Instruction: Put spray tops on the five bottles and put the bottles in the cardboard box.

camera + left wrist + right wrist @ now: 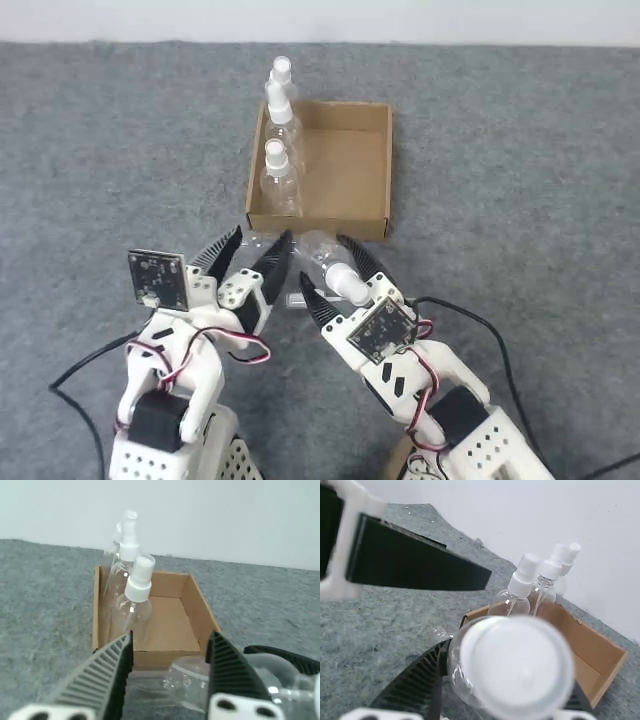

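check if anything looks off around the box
One bottle lies on its side just outside the box, against its near wall, between the left hand and the right hand. Another is held outside the box by the right hand. The other three stand upright inside, along one side wall. Nothing looks spilled or broken.

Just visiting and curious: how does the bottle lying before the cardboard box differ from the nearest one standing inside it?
The lying bottle is on its side by the right end effector; the boxed bottle stands upright. The lying bottle is outside the cardboard box; the boxed bottle is inside, against a wall. Both are clear, but only the boxed one has a white spray top.
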You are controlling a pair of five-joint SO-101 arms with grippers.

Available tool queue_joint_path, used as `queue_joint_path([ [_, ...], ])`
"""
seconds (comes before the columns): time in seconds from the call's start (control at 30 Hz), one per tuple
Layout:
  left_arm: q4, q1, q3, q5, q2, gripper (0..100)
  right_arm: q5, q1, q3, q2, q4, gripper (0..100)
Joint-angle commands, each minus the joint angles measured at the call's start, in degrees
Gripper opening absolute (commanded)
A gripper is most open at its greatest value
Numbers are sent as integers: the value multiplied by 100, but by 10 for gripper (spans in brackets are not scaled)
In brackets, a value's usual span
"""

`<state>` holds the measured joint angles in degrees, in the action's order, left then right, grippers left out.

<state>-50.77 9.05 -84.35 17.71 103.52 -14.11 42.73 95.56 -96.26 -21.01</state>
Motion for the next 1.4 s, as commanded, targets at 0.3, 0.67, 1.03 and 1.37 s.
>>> queue_joint_path([
  [0.3, 123, -747, 418, -35, 88, 47, 70, -391, 114, -215, 13, 132],
  [0.67, 123, -1380, 646, -18, 88, 11, 70, -409, 114, -215, -22, 132],
  [1.03, 105, -1714, 620, 0, 88, 11, 501, -523, -527, -163, -637, 132],
  [1.37, 114, -1811, 611, 0, 88, 11, 782, -831, -1477, -154, -1640, 133],
])
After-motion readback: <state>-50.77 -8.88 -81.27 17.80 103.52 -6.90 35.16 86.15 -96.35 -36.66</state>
